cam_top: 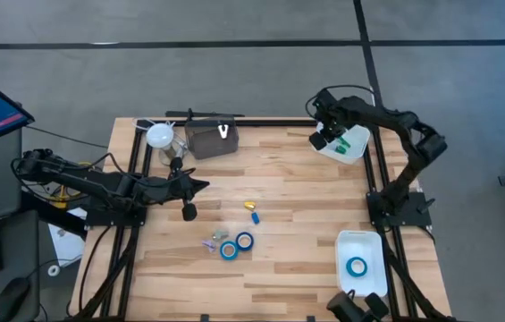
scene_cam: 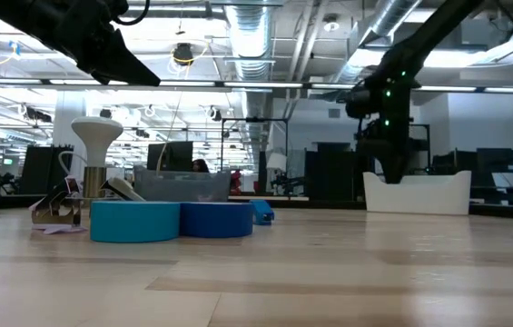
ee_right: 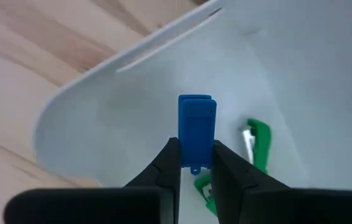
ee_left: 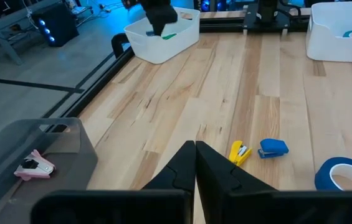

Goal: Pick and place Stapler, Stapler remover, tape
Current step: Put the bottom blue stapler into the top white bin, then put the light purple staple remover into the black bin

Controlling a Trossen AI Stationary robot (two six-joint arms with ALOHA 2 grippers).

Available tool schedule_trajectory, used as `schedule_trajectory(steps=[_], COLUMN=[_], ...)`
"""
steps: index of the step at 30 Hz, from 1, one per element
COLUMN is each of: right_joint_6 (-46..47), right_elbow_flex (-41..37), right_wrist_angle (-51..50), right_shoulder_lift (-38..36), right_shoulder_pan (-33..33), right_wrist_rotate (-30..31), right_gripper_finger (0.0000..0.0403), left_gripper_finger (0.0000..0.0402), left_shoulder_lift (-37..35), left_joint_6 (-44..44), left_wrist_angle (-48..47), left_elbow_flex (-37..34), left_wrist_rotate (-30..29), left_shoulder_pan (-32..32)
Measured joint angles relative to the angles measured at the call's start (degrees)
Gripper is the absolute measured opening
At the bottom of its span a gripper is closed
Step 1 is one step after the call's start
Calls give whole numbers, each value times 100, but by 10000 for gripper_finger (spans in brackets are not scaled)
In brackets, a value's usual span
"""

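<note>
Now the right claw [ee_right: 195, 163] holds a blue stapler [ee_right: 196, 129] over the far-right bin [cam_top: 357, 141].

Right claw is pinched narrow on the stapler, hanging just above the white bin on the far right of the worktop [cam_top: 306, 197], where a green stapler [ee_right: 260, 140] already lies. This looks like the placing step: next it calls for lowering a little and spreading the fingers so the stapler drops beside the green one. Left claw [cam_top: 206, 185] waits fully closed and empty near the worktop's left middle. Two tape rolls [cam_top: 237, 245] sit near centre, with another blue stapler [ee_left: 273, 148] and a yellow stapler [ee_left: 238, 152] close by; a third roll [cam_top: 357, 266] rests in the near-right bin [cam_top: 359, 240].
</note>
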Motion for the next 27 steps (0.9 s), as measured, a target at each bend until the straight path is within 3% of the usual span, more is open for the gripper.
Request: schedule_trajectory(steps=[9, 21, 27], right_joint_6=[12, -449, -441], right_elbow_flex=[0, 371, 1242], right_wrist_angle=[9, -524, -1662], right_shoulder_lift=[500, 492, 492], right_shoulder_pan=[6, 102, 236], right_wrist_rotate=[7, 317, 304], right_gripper_finger=[50, 172, 187], left_gripper_finger=[3, 3, 3], left_shoulder_lift=[2, 0, 0], left_joint_6=[0, 0, 0], left_wrist_angle=[0, 0, 0], left_elbow_flex=[0, 0, 0], left_wrist_rotate=[0, -2, -2], left_shoulder_pan=[-2, 0, -2])
